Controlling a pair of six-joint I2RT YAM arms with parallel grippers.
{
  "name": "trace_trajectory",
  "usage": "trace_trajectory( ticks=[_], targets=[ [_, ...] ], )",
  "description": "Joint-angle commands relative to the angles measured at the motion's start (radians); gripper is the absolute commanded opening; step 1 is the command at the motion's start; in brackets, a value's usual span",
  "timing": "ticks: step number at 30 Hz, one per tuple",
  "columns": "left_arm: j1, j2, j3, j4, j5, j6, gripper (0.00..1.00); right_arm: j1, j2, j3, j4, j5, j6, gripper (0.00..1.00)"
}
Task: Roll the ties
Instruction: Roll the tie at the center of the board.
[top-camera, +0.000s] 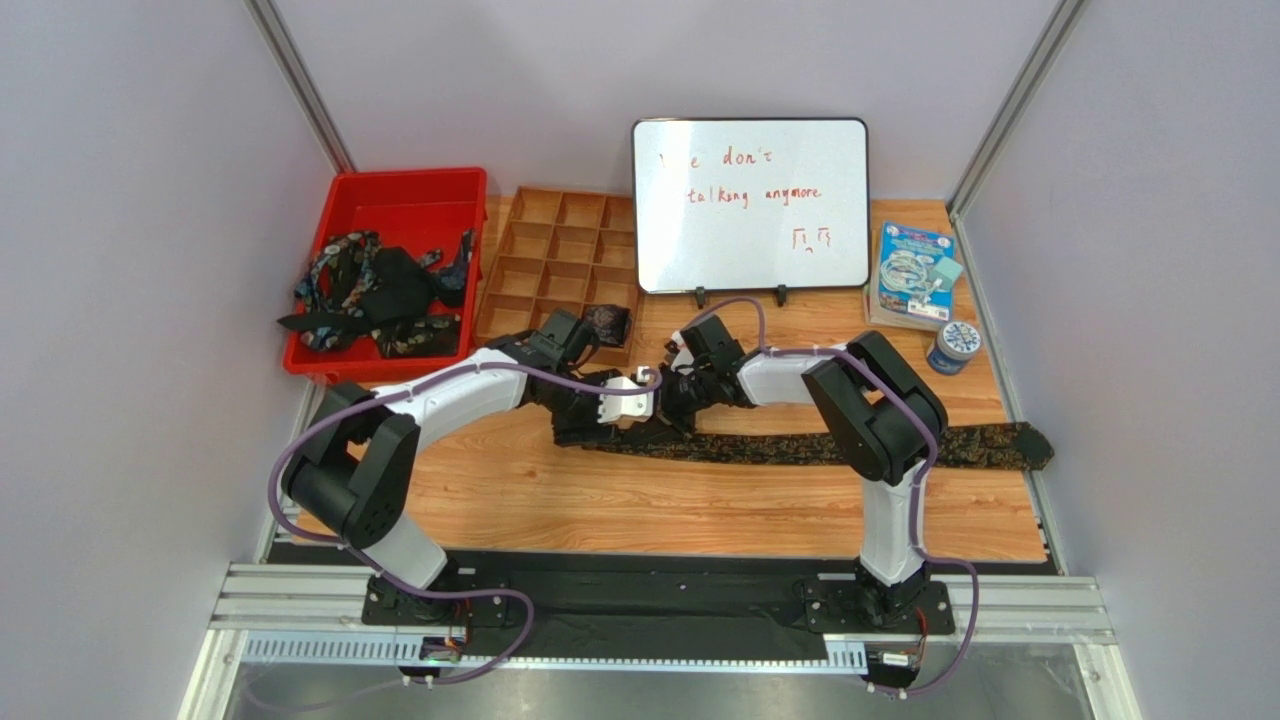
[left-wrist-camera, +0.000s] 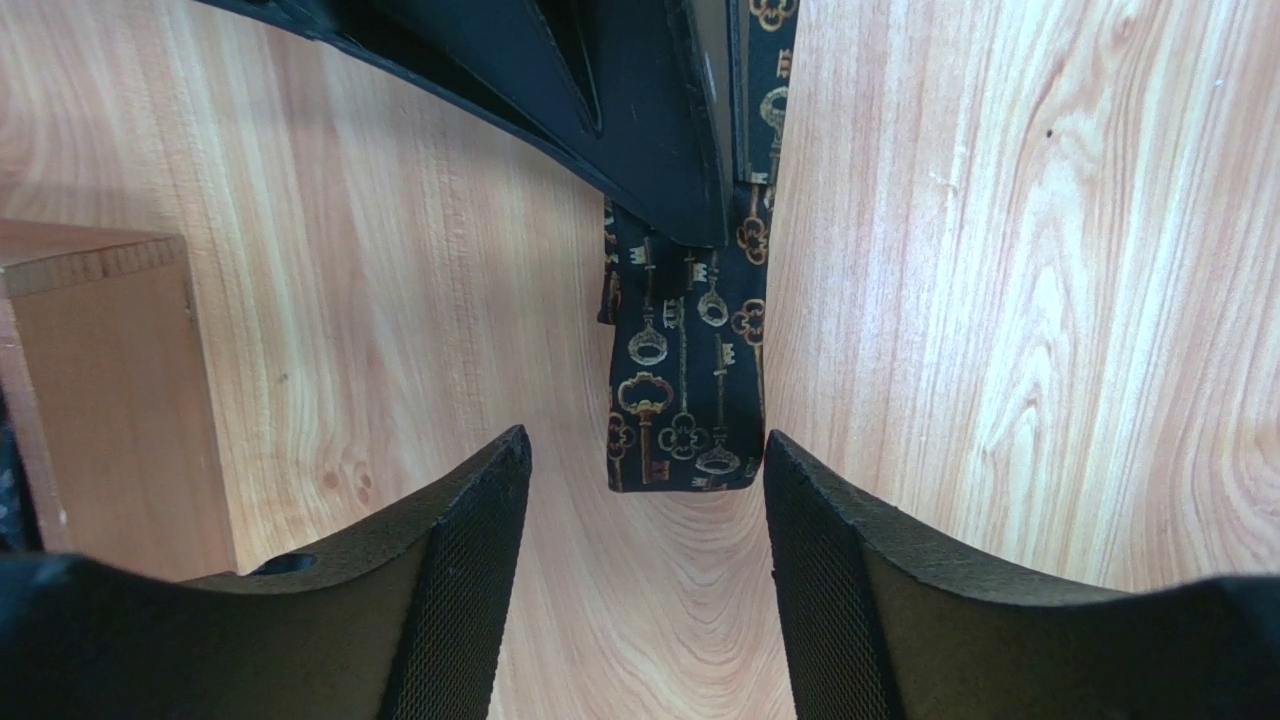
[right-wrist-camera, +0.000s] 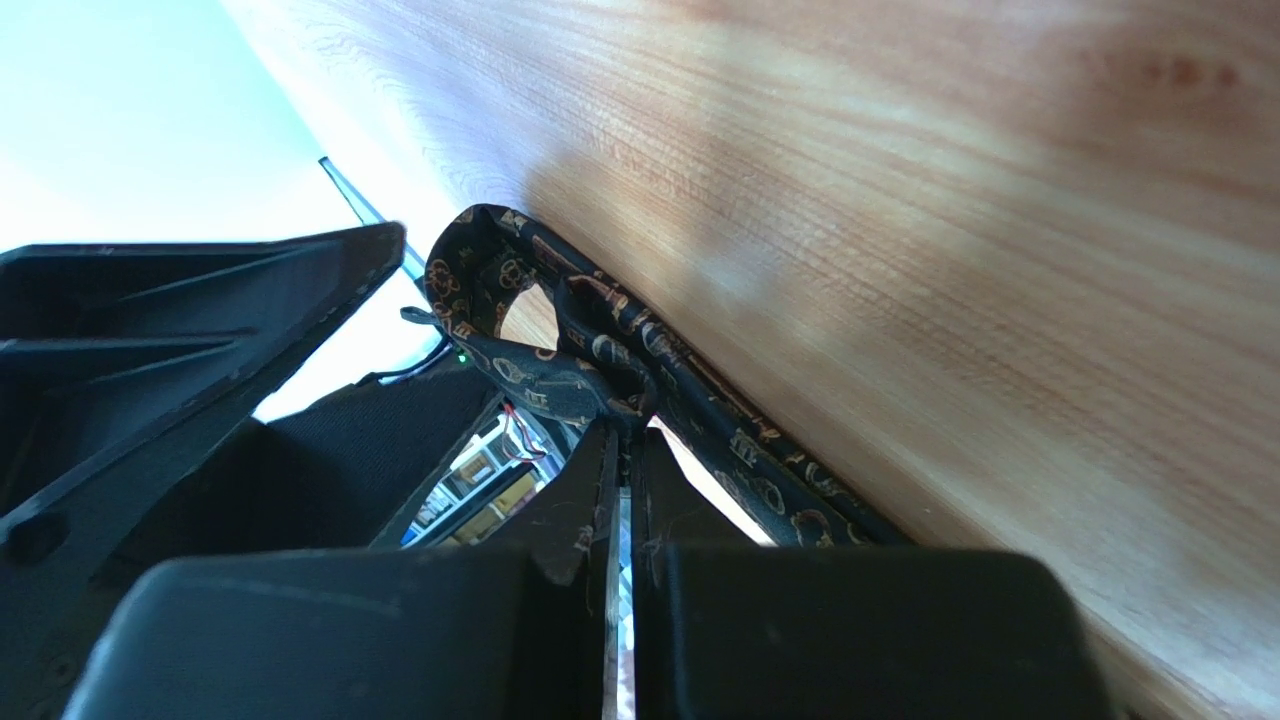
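Note:
A long dark tie (top-camera: 842, 446) with a gold key pattern lies across the wooden table, its wide end at the right edge. My right gripper (top-camera: 672, 402) is shut on a fold of the tie (right-wrist-camera: 601, 353) near its narrow end and holds it slightly off the wood; its fingertips (right-wrist-camera: 601, 450) are pressed together. My left gripper (top-camera: 643, 393) is open. In the left wrist view the tie's narrow end (left-wrist-camera: 684, 390) lies flat just ahead of the gap between my open left gripper's (left-wrist-camera: 646, 450) jaws, untouched. A small rolled tie (top-camera: 606, 323) sits in the organiser.
A red bin (top-camera: 394, 192) at the back left holds several loose ties (top-camera: 376, 288). A wooden compartment organiser (top-camera: 556, 258) stands beside it; its corner (left-wrist-camera: 105, 375) shows in the left wrist view. A whiteboard (top-camera: 751, 203), a book (top-camera: 917, 270) and a small jar (top-camera: 954, 347) stand at the back right.

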Motion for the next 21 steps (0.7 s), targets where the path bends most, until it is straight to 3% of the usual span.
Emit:
trace_trajectory(
  ticks=[1, 6, 9, 10, 13, 21],
  targets=[
    [-0.001, 0.015, 0.011, -0.010, 0.018, 0.042, 0.61, -0.005, -0.004, 0.022, 0.001, -0.024, -0.012, 0.00],
    [-0.002, 0.016, 0.037, -0.036, 0.045, 0.046, 0.43, -0.005, -0.004, 0.034, 0.006, -0.043, -0.007, 0.14],
    [-0.004, 0.016, 0.057, -0.051, 0.064, 0.045, 0.38, -0.007, -0.004, 0.040, 0.009, -0.061, 0.000, 0.39],
    [-0.006, 0.016, 0.060, -0.055, 0.068, 0.043, 0.38, -0.005, -0.003, 0.051, 0.009, -0.067, -0.001, 0.53],
    [-0.013, 0.019, 0.072, -0.058, 0.074, 0.042, 0.36, -0.005, -0.006, 0.060, 0.007, -0.086, 0.000, 0.66],
    [-0.041, 0.044, 0.098, -0.059, 0.085, 0.020, 0.35, -0.005, -0.018, 0.060, 0.004, -0.089, -0.001, 0.65]
  ],
)
